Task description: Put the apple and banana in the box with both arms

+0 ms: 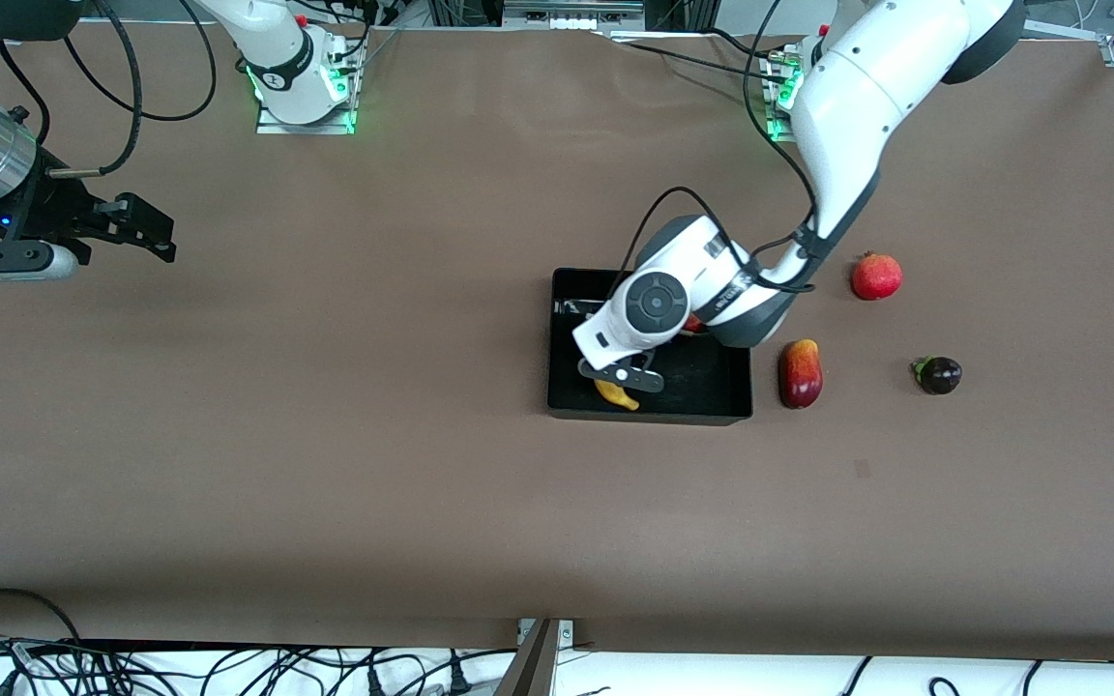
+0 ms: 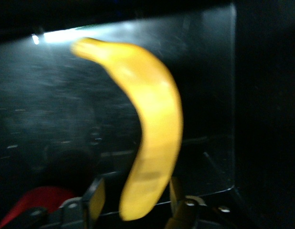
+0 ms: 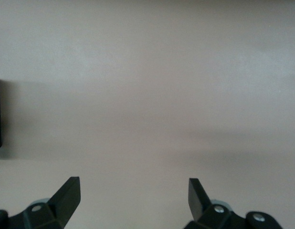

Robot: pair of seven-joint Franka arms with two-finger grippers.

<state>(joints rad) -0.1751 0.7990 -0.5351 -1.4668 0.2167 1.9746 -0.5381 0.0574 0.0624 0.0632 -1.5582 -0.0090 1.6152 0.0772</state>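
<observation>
The black box (image 1: 712, 387) sits mid-table. The yellow banana (image 1: 618, 394) lies in the box's corner nearest the front camera, toward the right arm's end. My left gripper (image 1: 630, 377) is down in the box over the banana. In the left wrist view the banana (image 2: 152, 124) lies between my left gripper's (image 2: 135, 200) spread fingers, with a gap on each side. A red piece of the apple (image 1: 692, 324) shows in the box under the left wrist, and also in the left wrist view (image 2: 33, 205). My right gripper (image 1: 146, 232) waits open and empty over bare table (image 3: 133, 191).
Beside the box toward the left arm's end lie a red-yellow mango (image 1: 801, 374), a red pomegranate (image 1: 876, 275) farther from the front camera, and a dark purple fruit (image 1: 939, 375). The brown table (image 1: 344, 435) spreads wide between the box and the right gripper.
</observation>
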